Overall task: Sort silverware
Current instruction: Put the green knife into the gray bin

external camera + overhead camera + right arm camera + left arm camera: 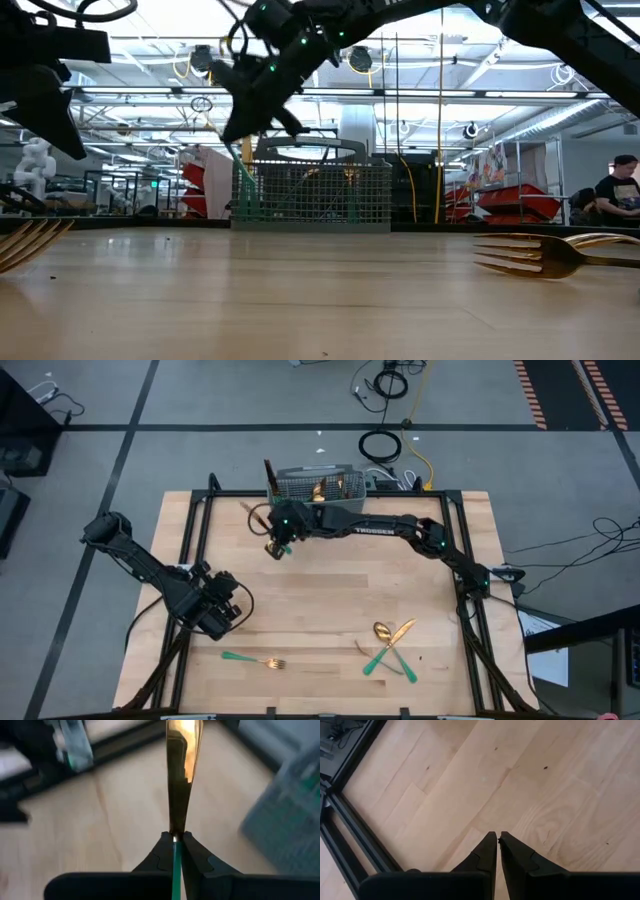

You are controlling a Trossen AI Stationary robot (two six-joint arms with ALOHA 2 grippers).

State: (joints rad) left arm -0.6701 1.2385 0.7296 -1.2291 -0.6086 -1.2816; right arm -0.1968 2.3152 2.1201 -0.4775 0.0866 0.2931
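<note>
My right gripper point(278, 546) hovers just off the near-left corner of the grey wire-mesh caddy point(320, 485), shut on one piece of silverware whose gold head point(254, 513) sticks out toward the table's left. Gold heads show inside the caddy. A teal-handled fork point(255, 661) lies flat near the table's near edge. A spoon and two other pieces lie crossed in a small pile point(389, 646) to its right. My left gripper point(228, 612) is shut over bare wood at the near left, touching nothing. My right gripper pinches the piece between its two fingers where the teal handle point(175, 851) meets the gold head point(183, 765). The head points straight out past the fingertips, and the handle runs back between them. The piece is lifted clear of the table.
The caddy point(310, 195) stands at the far middle of the table, against the black frame rail point(200, 510). Cables lie on the floor beyond it. In the low view a fork point(540, 255) lies at the right and fork tines point(30, 240) at the left. A person point(620, 190) sits in the room behind.
</note>
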